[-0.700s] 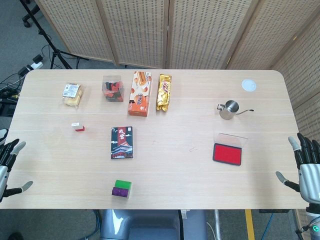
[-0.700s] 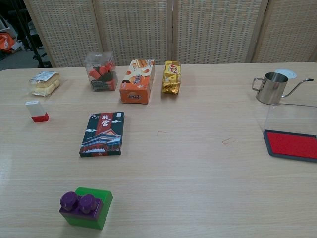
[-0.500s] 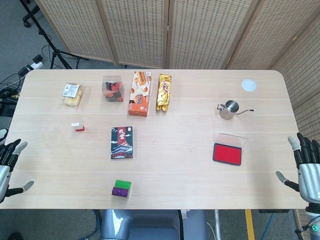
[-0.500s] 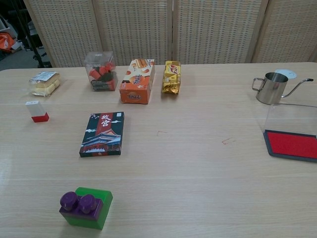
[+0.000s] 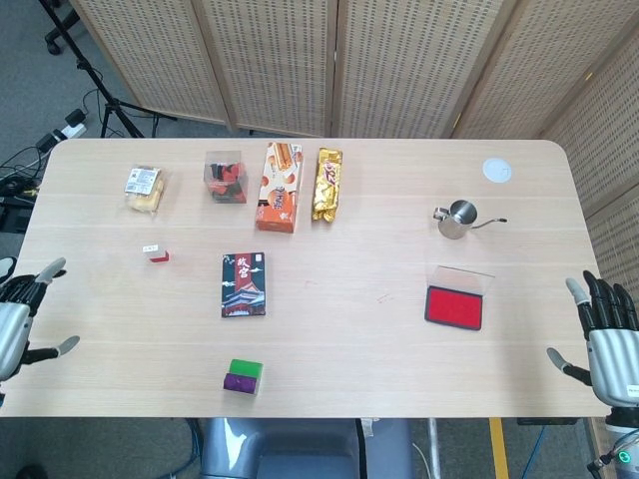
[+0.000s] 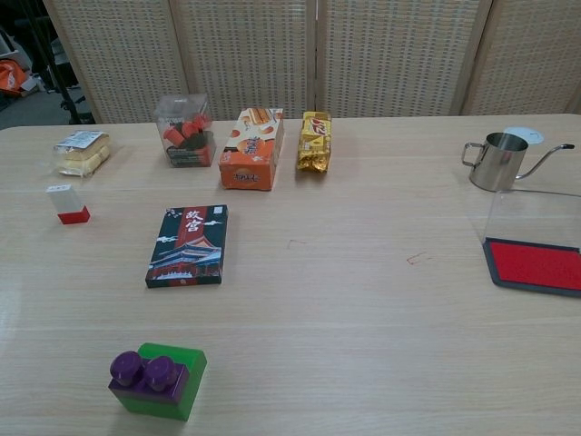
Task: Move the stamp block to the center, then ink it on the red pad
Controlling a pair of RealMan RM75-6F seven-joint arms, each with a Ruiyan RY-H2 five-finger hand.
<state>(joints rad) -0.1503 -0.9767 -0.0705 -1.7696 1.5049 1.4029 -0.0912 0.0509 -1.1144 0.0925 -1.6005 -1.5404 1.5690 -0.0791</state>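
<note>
The stamp block (image 5: 155, 253) stood on the table's (image 5: 339, 339) left part, w/ the red pad (image 5: 455, 305) far to its right. Left hand (image 5: 22, 319) was moving in over the table's left edge, right hand (image 5: 605, 337) was at the right edge, fingers spread, holding nothing.

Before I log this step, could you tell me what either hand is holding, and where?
Nothing: the left hand and right hand are open at the table edges.

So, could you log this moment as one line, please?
stamp block: untouched, table left | red pad: open | left hand, right hand: open
</note>
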